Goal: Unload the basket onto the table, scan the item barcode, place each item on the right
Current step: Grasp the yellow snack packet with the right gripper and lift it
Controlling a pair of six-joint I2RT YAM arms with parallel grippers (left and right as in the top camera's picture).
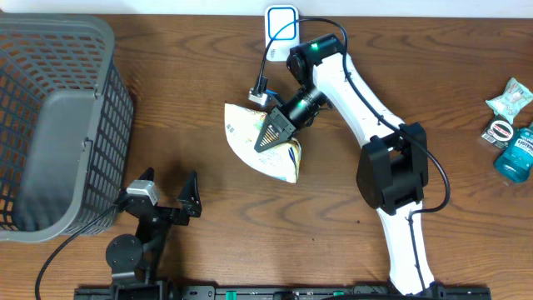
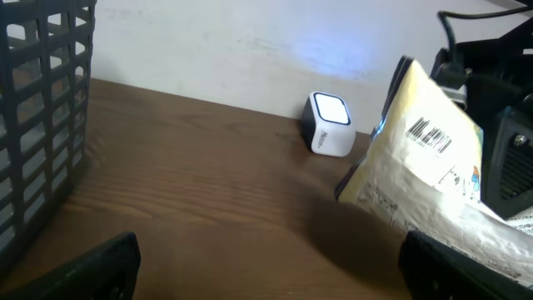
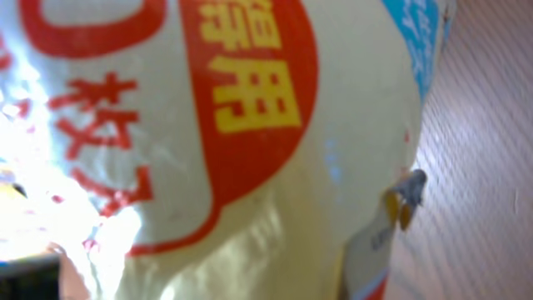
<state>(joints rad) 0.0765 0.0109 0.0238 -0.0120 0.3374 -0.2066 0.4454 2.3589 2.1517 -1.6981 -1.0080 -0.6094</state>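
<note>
The item is a cream snack bag (image 1: 243,133) with red and yellow print, held above the table in the middle. My right gripper (image 1: 271,132) is shut on its top. The bag (image 3: 250,125) fills the right wrist view and hides the fingers there. In the left wrist view the bag (image 2: 425,167) shows a white label with a barcode (image 2: 429,136) facing this camera. The white scanner (image 1: 281,25) stands at the back edge, its face glowing blue (image 2: 331,123), just behind the bag. My left gripper (image 1: 169,180) rests open at the lower left, nothing between its fingers (image 2: 266,268).
A large grey mesh basket (image 1: 50,125) fills the left side (image 2: 42,125). At the far right lie a green packet (image 1: 510,98), a small round tin (image 1: 500,131) and a teal bottle (image 1: 516,154). A black cable runs from my right gripper.
</note>
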